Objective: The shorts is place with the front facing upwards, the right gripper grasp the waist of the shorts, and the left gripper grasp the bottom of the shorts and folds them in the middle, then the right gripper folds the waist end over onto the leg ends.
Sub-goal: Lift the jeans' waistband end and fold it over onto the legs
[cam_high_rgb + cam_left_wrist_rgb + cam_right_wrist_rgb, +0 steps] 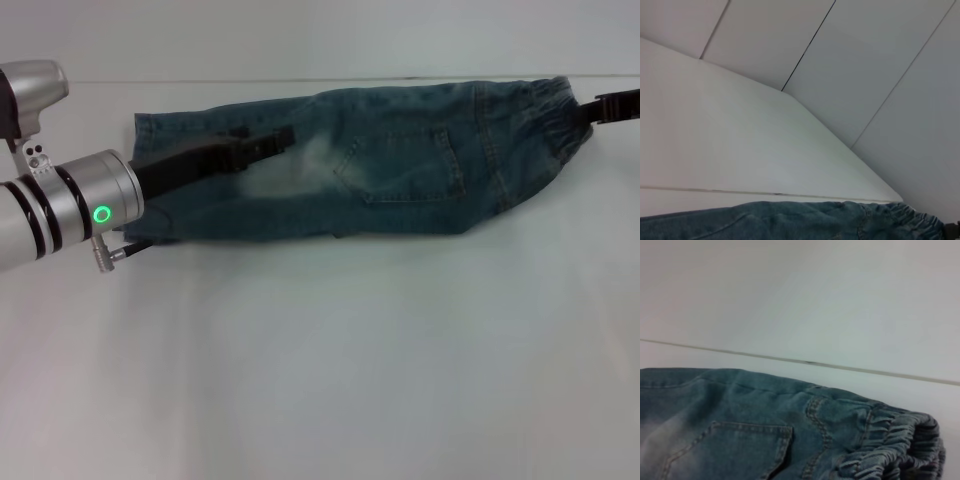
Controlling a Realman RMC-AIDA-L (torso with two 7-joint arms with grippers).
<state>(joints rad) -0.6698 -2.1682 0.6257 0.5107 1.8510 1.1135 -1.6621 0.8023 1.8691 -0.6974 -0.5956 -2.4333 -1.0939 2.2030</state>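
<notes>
The left gripper (283,139) lies across the leg end of the shorts (400,165); its black fingers are open and do not grip the denim. The right gripper (603,108) meets the waist of the shorts (553,120), its hold unclear. One pair of shorts lies folded lengthwise on the white table (320,370), with one stitched pocket (410,165) and a pale faded patch (290,172) showing.

No readable text, labels, brands or numbers in any view. Only sign: a glowing green ring mark (102,213) on the left wrist (95,195), beside the shorts (400,160).
</notes>
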